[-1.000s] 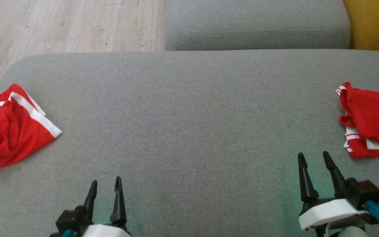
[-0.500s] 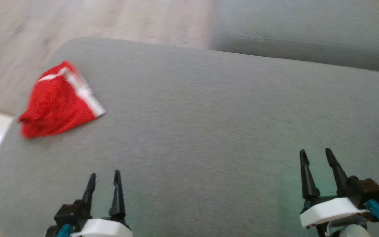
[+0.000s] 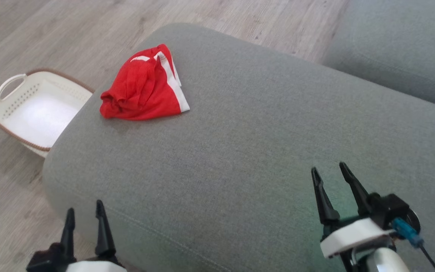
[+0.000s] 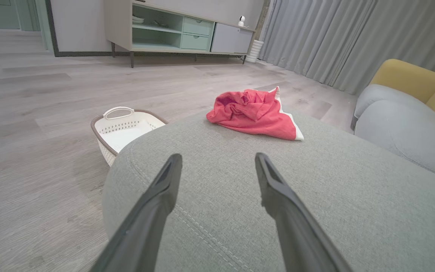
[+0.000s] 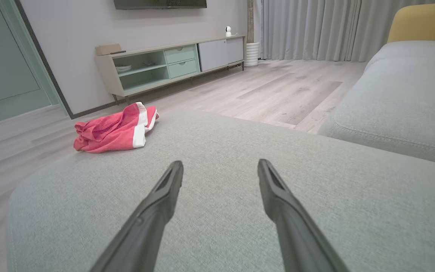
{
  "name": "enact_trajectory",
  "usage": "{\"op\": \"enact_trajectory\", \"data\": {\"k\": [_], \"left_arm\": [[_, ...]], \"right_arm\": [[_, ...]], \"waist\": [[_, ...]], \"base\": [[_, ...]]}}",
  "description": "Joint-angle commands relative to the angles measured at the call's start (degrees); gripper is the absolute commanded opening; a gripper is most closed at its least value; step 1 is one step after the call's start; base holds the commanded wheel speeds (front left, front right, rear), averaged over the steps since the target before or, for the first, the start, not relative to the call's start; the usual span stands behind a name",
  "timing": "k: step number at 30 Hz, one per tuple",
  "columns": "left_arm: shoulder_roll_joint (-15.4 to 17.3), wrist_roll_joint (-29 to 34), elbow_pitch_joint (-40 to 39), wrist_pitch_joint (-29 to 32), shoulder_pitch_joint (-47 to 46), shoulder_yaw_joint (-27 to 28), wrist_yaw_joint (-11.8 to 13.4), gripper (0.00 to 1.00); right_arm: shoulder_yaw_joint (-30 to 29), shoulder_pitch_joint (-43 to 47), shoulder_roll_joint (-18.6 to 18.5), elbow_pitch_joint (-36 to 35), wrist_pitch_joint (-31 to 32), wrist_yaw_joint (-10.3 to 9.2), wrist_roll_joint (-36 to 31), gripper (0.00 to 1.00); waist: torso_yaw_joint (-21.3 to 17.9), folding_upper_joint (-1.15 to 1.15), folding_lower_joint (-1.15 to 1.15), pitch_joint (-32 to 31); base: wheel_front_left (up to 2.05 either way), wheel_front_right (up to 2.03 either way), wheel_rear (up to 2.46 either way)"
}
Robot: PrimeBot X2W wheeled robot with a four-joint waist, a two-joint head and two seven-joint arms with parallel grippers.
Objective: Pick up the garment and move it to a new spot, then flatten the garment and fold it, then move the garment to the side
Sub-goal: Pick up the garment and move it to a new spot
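The red fabric garment with white edge bands lies crumpled on the grey upholstered sofa seat, close to its far left corner, untouched by either gripper. In the left wrist view the garment sits ahead of the fingers and slightly to the right; in the right wrist view the garment sits ahead and well to the left. The left gripper is positioned over the near left edge of the seat, jaws apart and holding nothing, as its own view confirms. The right gripper is positioned over the near right part of the seat, well apart from the garment, jaws likewise spread and unloaded. A white perforated plastic basket with a brown rim and a loop handle stands on the light wood plank floor, just beside the left end of the seat; its bare white bottom is exposed. A low sideboard with pale green drawers stands against the far wall; one open compartment holds small pale dishes, too small to identify further.
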Motion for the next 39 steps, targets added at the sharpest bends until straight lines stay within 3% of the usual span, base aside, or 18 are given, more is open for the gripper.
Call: {"op": "enact_trajectory", "data": {"k": [1, 8, 13, 18, 23, 29, 36, 39], "left_arm": [[-0.08, 0.1, -3.23, -0.55, -1.75, 3.68, 0.25, 1.0], [1.35, 1.19, -5.69, -0.55, -1.46, 9.23, 0.02, 1.0], [8.34, 2.59, -6.88, 1.1, -8.76, 12.49, -1.41, 1.0], [16.29, 3.28, -7.23, 6.53, -21.83, 14.94, -3.01, 1.0], [20.97, 2.32, -2.45, 12.97, -36.32, 13.78, -6.75, 1.0], [20.1, -0.51, 9.28, 15.9, -50.22, 12.27, -10.03, 1.0], [17.98, -0.21, 23.06, 18.85, -57.88, 7.74, -13.55, 1.0], [17.85, 0.36, 29.33, 21.33, -59.5, 6.44, -13.25, 1.0]], "right_arm": [[1.67, -3.31, -0.33, -1.8, 0.13, 0.37, -0.58, 1.0], [0.93, -4.35, -0.32, -3.03, 0.45, 0.37, -1.69, 1.0], [-2.96, -3.9, -0.32, -6.7, 2.4, 0.37, -5.08, 1.0], [-4.57, -5.36, -0.32, -12.8, 6.19, 0.37, -9.29, 1.0], [-4.34, -7.68, -0.32, -19.19, 10.15, 0.37, -13.28, 1.0], [-3.16, -8.51, -0.32, -26.13, 13.42, 0.37, -15.4, 1.0], [-2.43, -8.62, -0.34, -32.9, 16.54, 0.37, -18.48, 1.0], [-2.8, -8.32, -0.34, -33.99, 16.93, 0.37, -18.74, 1.0]], "waist": [[0.25, 0.0, 0.0, 0.65], [0.15, 0.0, 0.0, 2.14], [-0.07, 0.0, 0.0, 4.94], [-3.61, 0.0, 0.0, 10.59], [-7.87, 0.0, 0.0, 16.89], [-12.57, 0.0, 0.0, 24.19], [-15.4, 0.0, 0.0, 32.09], [-15.93, 0.0, 0.0, 34.26]], "base": [[0.0, 0.0, 0.0], [0.0, 0.0, 0.0], [0.0, 0.0, 0.0], [0.0, 0.0, 0.0], [0.0, 0.0, 0.0], [0.0, 0.0, 0.0], [0.0, 0.0, 0.0], [0.0, 0.0, 0.0]]}}
